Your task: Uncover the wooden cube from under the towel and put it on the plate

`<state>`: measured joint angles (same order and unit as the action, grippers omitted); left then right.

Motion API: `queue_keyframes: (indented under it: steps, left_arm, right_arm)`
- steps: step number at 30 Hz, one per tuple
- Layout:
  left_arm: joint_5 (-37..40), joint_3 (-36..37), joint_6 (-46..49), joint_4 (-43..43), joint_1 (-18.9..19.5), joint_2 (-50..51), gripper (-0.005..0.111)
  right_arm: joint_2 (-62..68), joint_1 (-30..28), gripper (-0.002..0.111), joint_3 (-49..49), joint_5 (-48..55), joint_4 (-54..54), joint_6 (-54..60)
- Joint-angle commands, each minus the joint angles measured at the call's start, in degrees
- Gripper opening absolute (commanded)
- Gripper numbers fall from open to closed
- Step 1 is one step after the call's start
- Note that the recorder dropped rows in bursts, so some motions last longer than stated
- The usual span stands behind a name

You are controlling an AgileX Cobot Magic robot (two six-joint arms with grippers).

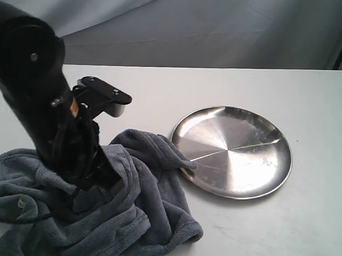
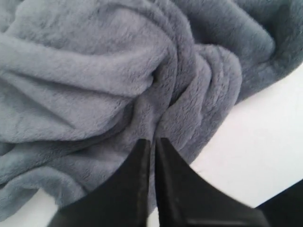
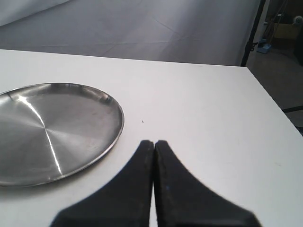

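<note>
At the front left of the white bench (image 1: 308,222) the towel (image 1: 145,211) lies in a thick, rumpled blue-grey heap, its folds piled on one another and a stitched hem curling at the near edge. The black left arm (image 1: 42,112) reaches down over the middle of that heap, its lower end above the folds in the exterior view.

Seen from its own wrist, the left pincer (image 2: 152,141) has its 2 fingers pressed almost together, with only a thin slit between them. Its tips are in the air above a ridge of the towel (image 2: 94,85). Whether any fleece is caught in the slit I cannot tell. Bare bench (image 2: 255,137) shows just beside that ridge. The wooden cube shows in none of the 3 views.

Just beyond the heap and to its right, a corner of the towel laps onto the left rim of the plate (image 1: 236,189), a round, shiny steel dish lying flat on the bench.

The right pincer (image 3: 154,142) is outside the exterior view. Its wrist view shows its fingers pressed together on nothing, above bare bench (image 3: 213,142) just beside the rim of the plate (image 3: 57,132).

Farthest back, a grey cloth backdrop (image 1: 219,28) hangs behind the bench.
</note>
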<state>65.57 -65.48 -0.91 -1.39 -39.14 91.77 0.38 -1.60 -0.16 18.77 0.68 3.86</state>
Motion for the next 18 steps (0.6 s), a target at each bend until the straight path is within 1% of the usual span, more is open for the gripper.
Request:
queue_keyframes:
  steps: [1, 4, 5, 8, 12, 16, 18]
  left_arm:
    - [-0.67, -8.48, -1.01, -1.57, -0.23, 4.79, 0.006]
    - [1.66, -14.36, -2.26, -1.02, 0.74, 7.74, 0.006]
    - [3.77, -16.41, -3.07, -1.02, 1.43, 8.83, 0.006]
    - [4.39, -21.23, -3.98, -1.02, 3.95, 11.64, 0.006]
    - [4.39, -23.48, -4.71, -1.02, 8.10, 12.78, 0.004]
    - [4.39, -23.50, -4.60, -1.02, 13.23, 12.82, 0.000]
    - [4.39, -23.50, -4.40, -1.02, 15.81, 12.82, 0.000]
  right_arm:
    - [-0.38, -0.26, 0.000, 0.16, 0.00, -0.29, 0.24]
    - [-0.38, -0.26, 0.000, 0.16, 0.00, -0.29, 0.24]
    - [-0.38, -0.26, 0.000, 0.16, 0.00, -0.29, 0.24]
    - [-0.38, -0.26, 0.000, 0.16, 0.00, -0.29, 0.24]
    - [-0.38, -0.26, 0.000, 0.16, 0.00, -0.29, 0.24]
    - [-0.38, -0.26, 0.000, 0.16, 0.00, -0.29, 0.24]
    - [-0.38, -0.26, 0.000, 0.16, 0.00, -0.29, 0.24]
